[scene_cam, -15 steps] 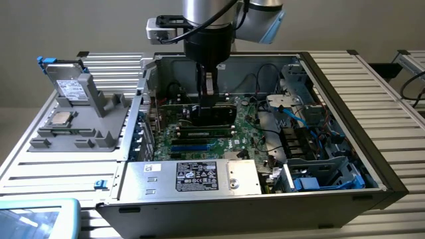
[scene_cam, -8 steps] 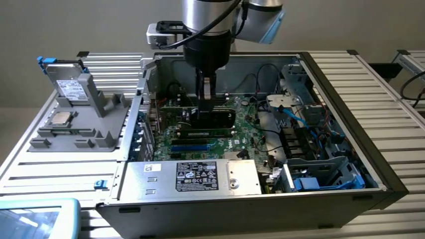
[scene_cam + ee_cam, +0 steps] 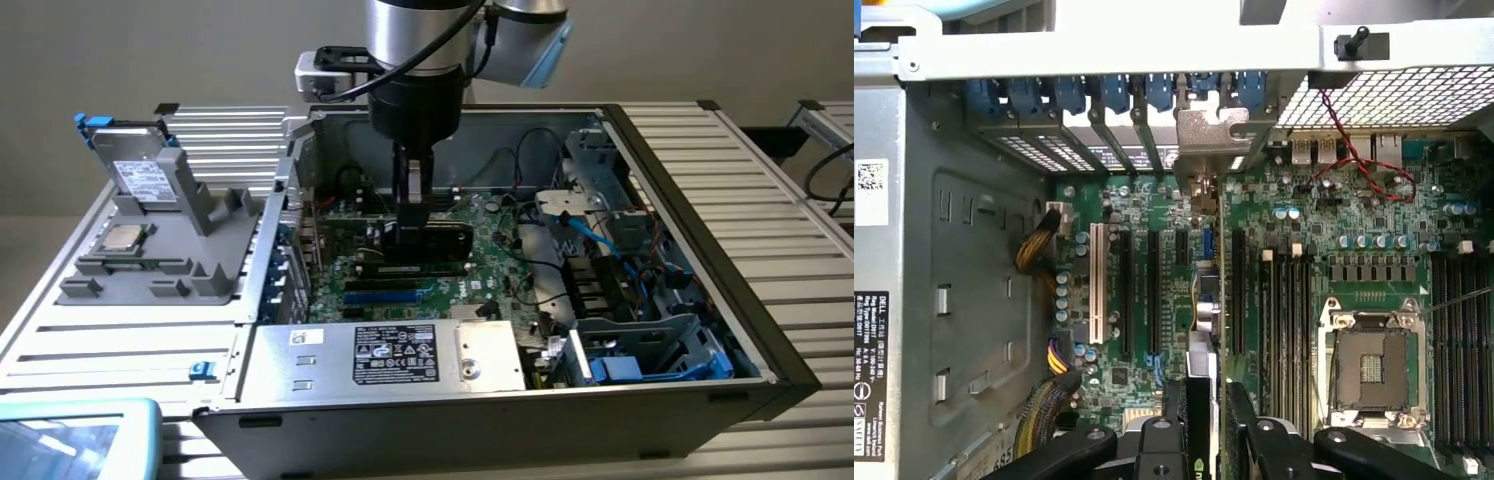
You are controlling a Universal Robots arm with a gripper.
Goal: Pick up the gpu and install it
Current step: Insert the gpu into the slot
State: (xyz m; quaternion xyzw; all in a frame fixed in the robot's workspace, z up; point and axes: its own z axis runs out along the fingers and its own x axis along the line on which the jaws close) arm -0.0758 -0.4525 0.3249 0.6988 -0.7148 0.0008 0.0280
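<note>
The pickup part of the job looks done. The end effector [image 3: 1206, 402] is partly closed on the gpu [image 3: 1204, 325], its two fingers pinching the thin card from either face. The card stands on edge inside the open computer case [image 3: 694, 240], directly over the motherboard [image 3: 1144, 250].

In the wrist view the gpu runs in line with the motherboard's long black expansion slots [image 3: 1153, 290]. It sits between them and the empty processor socket [image 3: 1369, 370], and its silver bracket [image 3: 1204, 140] reaches the slotted rear wall at the motherboard's edge. In the exterior view the end effector [image 3: 416, 215] has the card [image 3: 447, 245] low, close to the motherboard.

Whether the card's lower edge is seated in a slot or only hovers just above the motherboard cannot be told. With the grip not released, the install reads as unfinished.
</note>
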